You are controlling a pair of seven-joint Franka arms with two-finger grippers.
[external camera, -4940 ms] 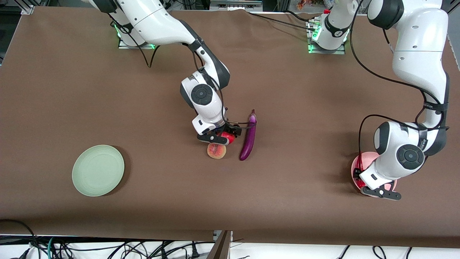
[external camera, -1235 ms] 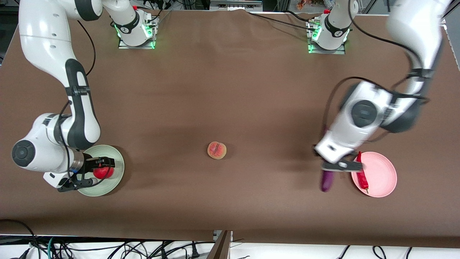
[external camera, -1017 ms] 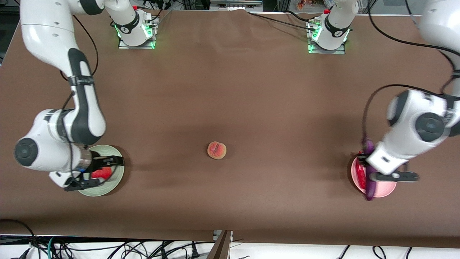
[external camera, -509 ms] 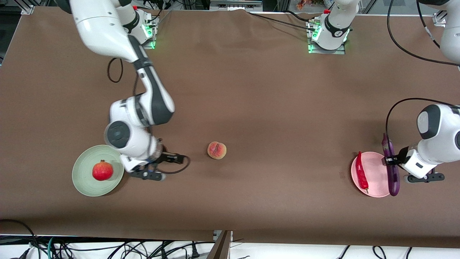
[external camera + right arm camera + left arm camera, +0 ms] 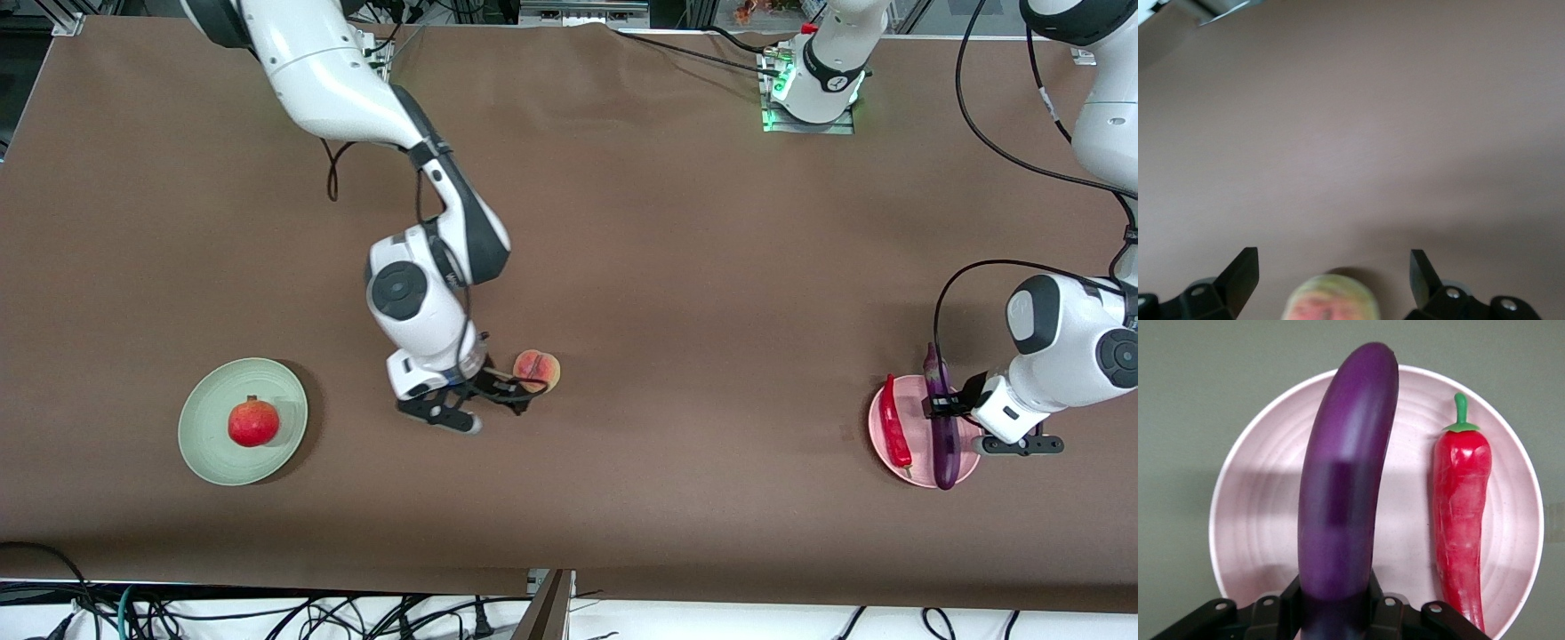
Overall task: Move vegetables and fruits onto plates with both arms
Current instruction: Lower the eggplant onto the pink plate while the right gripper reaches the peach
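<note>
Spread wide over the round orange-pink peach mid-table, the right gripper could nudge it rolling, while the left gripper, clamping the long glossy purple eggplant over the pale pink plate, may drop it overhanging the rim.

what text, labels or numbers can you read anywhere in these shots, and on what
None can be read.
The eggplant, chili pepper, pink plate, peach, pomegranate and green plate carry no print.
The left claw and right claw show no legible marking.
</note>
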